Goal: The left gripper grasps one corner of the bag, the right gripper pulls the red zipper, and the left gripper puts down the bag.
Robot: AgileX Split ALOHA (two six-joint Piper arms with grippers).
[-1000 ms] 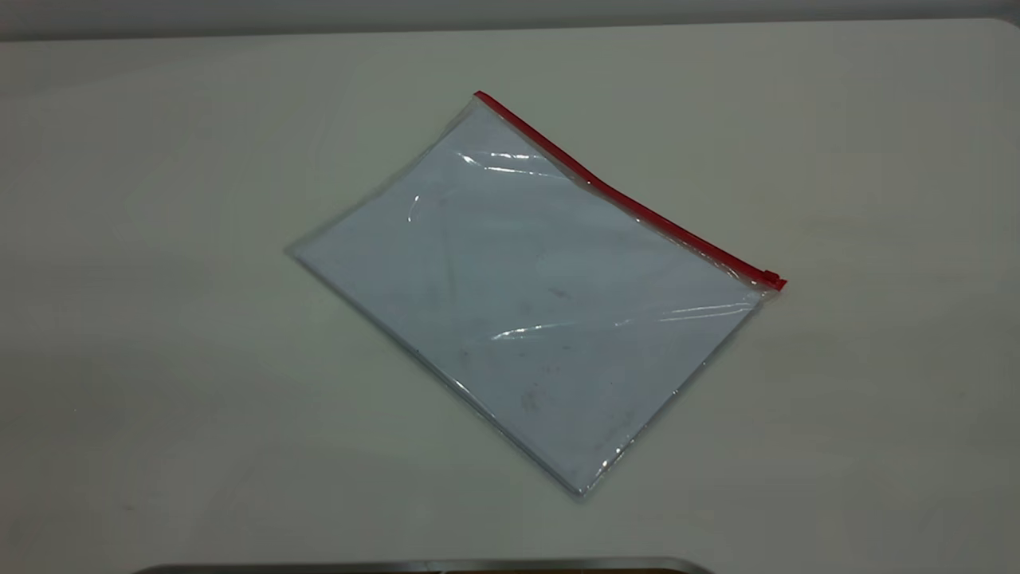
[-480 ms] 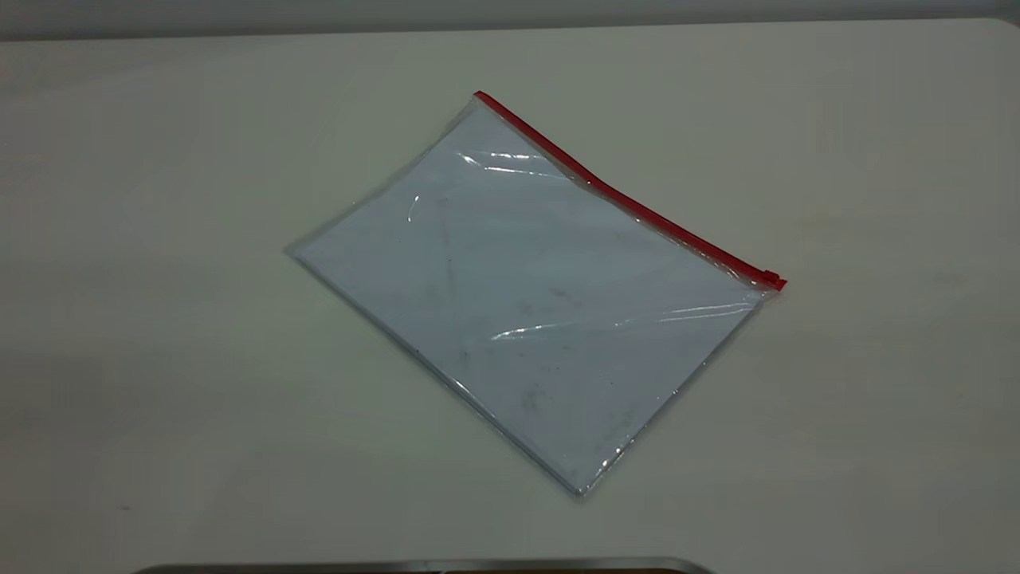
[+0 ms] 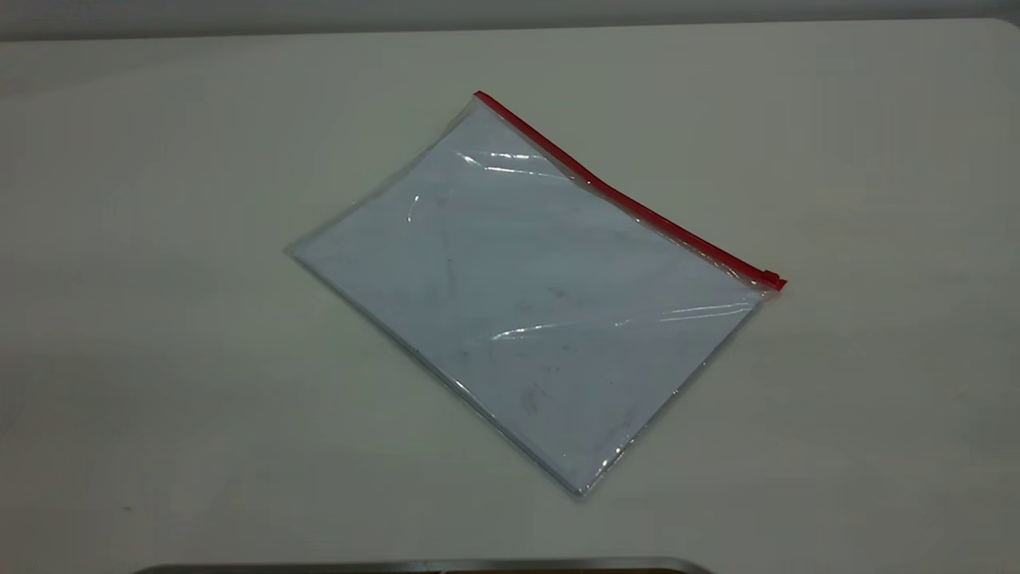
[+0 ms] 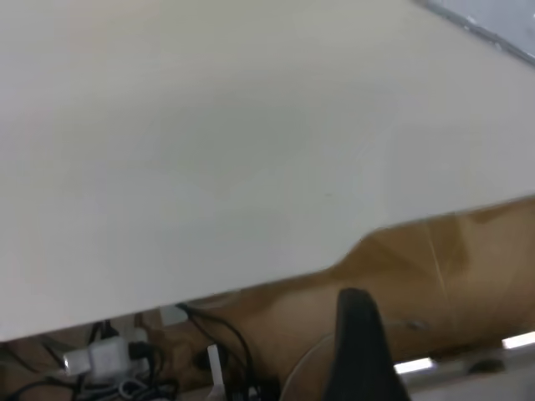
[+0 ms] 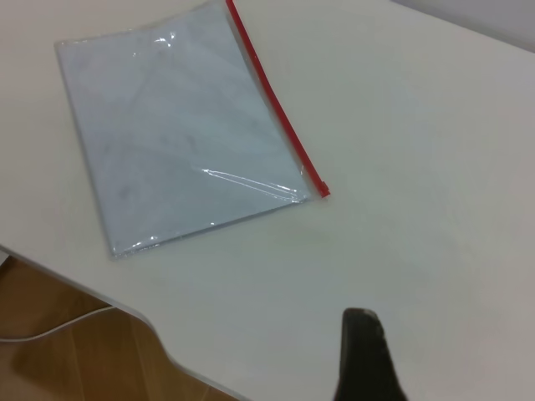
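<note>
We seem to be in a lab or test room, not a home. We see a plain white table (image 3: 159, 319) kept bare apart from one smudged bag (image 3: 526, 303). Past its edge we see a wooden floor (image 4: 451, 251) with loose black cables (image 4: 226, 342) and a white power strip (image 4: 104, 357) underneath. Another cable (image 5: 50, 330) trails on the floor.

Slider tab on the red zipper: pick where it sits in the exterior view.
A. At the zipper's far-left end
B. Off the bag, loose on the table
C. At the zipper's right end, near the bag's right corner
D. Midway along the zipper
C: the slider tab shows as a small red lump at the right end of the red zipper, by the right corner of the bag.
</note>
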